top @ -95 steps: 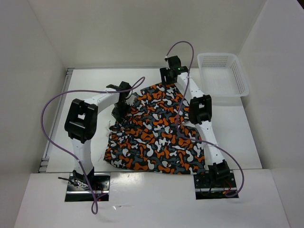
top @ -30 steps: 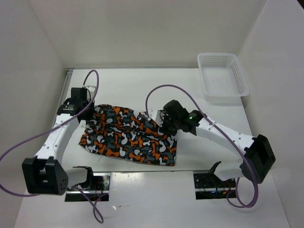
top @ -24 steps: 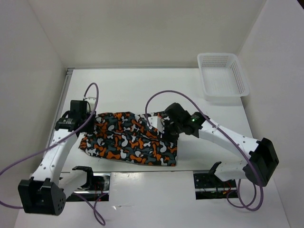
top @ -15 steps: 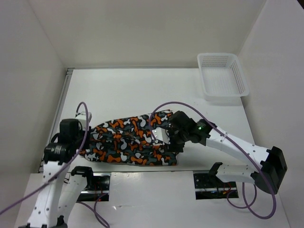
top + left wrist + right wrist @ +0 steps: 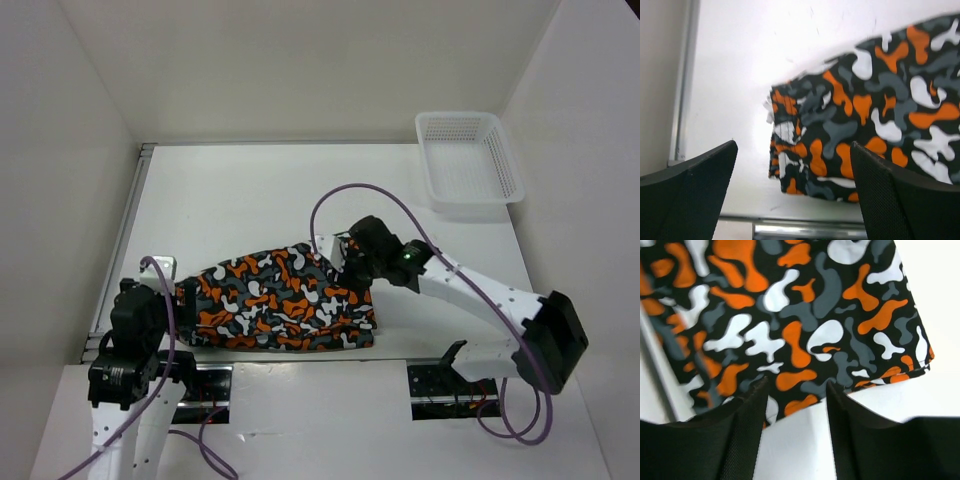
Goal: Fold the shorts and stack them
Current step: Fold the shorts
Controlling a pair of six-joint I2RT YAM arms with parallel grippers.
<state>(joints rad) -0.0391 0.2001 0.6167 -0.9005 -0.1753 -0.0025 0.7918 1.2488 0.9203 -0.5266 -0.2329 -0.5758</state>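
Two arms: both are white with black joints and are bolted at the near edge of the white table [image 5: 250,200]. Each one carries a purple cable.
Shorts: the soft fabric shorts with the blotchy orange, black, grey and white print [image 5: 280,305] lie as a long folded bundle near the front edge of the table, between the two grippers.
Left arm pose: it is bent low over the near left corner, with its wrist just beside the left end of the shorts.
Left gripper [image 5: 794,150]: the two black fingers stand wide apart with nothing between them. The left end of the shorts lies on the table in front of the tips.
Right arm pose: the elbow is far out to the right, and the forearm reaches leftward to the right end of the shorts.
Right gripper [image 5: 796,385]: the fingers are apart above the hem and pinch no fabric. I cannot tell whether the tips touch the cloth.
Basket: the white plastic mesh basket [image 5: 458,116] stands at the far right corner, well apart from the shorts.
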